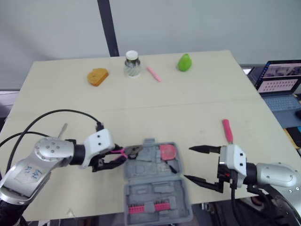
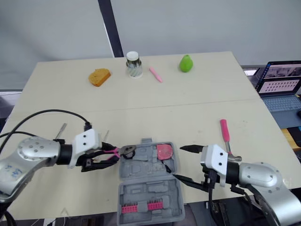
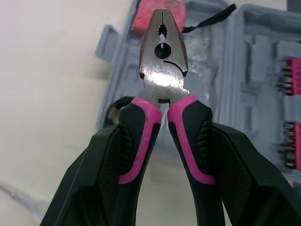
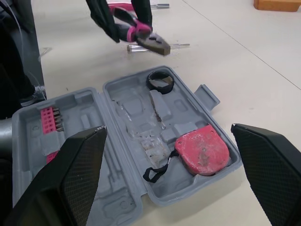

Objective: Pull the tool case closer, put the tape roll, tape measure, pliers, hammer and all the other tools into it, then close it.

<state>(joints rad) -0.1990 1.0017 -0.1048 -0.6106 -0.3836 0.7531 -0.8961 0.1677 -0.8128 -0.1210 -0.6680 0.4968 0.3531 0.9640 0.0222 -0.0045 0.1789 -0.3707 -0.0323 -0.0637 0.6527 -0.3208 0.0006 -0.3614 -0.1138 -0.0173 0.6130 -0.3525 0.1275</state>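
Left gripper [image 1: 120,158] pinching the pliers [image 1: 134,150] lower-centre, probably lowers them into the tool case [image 1: 155,189] slot next; right gripper [image 1: 188,163] spread wide.

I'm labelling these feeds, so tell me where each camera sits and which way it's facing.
Eye views: head, looking forward and down over the table; both arms show.
Left wrist: along the left gripper, shut on pliers, toward the case.
Right wrist: along the open right gripper, down at the case.
Both wrist views share case and pliers.

tape measure [image 1: 168,151] in case [image 1: 156,189], pliers [image 1: 133,150] at l edge, hammer [image 1: 227,130] r.
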